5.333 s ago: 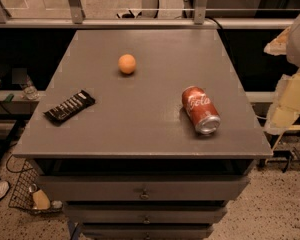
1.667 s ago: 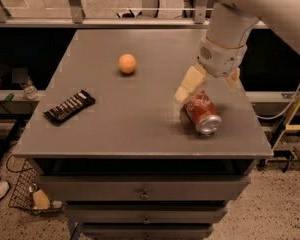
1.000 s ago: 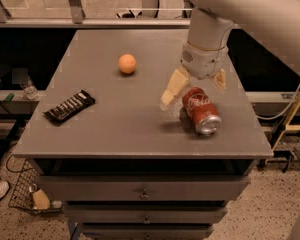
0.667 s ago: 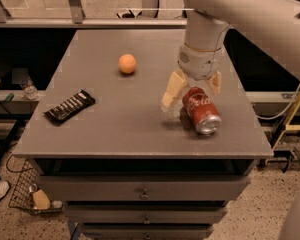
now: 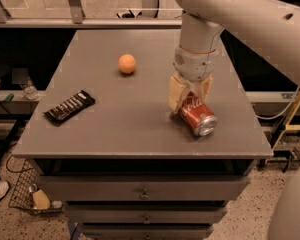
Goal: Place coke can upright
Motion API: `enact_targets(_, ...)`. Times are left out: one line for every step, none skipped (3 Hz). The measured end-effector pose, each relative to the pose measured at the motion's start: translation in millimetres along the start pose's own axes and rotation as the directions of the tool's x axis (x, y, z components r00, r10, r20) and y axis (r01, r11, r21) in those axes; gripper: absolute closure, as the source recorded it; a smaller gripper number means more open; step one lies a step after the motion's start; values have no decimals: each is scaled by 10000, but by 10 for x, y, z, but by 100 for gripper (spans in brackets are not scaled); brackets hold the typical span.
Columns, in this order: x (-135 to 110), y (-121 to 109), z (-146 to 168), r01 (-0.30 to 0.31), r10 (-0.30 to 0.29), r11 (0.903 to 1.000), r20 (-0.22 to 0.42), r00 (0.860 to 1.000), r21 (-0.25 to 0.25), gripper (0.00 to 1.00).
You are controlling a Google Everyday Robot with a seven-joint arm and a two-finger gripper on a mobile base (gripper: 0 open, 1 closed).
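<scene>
Dark snack bar (image 5: 70, 106) sits at the left of the desk (image 5: 130, 124), with the orange ball (image 5: 127, 64) farther back. Neither has budged. On the right, the end effector (image 5: 190, 95) has dropped onto the far end of the coke can (image 5: 197, 117), which still lies on its side near the front edge. Can't tell if it's clamped yet. Looks like the grab stage, no uprighting yet.

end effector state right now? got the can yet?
End effector: low over the table, at the far end of the coke can, which lies on its side. Open or closed on it: cannot be told.
</scene>
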State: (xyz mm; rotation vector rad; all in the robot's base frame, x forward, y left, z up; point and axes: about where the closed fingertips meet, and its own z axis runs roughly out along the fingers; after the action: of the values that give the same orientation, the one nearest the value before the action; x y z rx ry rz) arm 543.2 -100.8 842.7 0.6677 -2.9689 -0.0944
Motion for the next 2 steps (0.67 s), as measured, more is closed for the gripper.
enact_targets(-19,50,-85,315,-311,9994,332,9990,-129,84)
enact_targets(5,87,-298,1114,-1031,9922,1326,9858,-567,100)
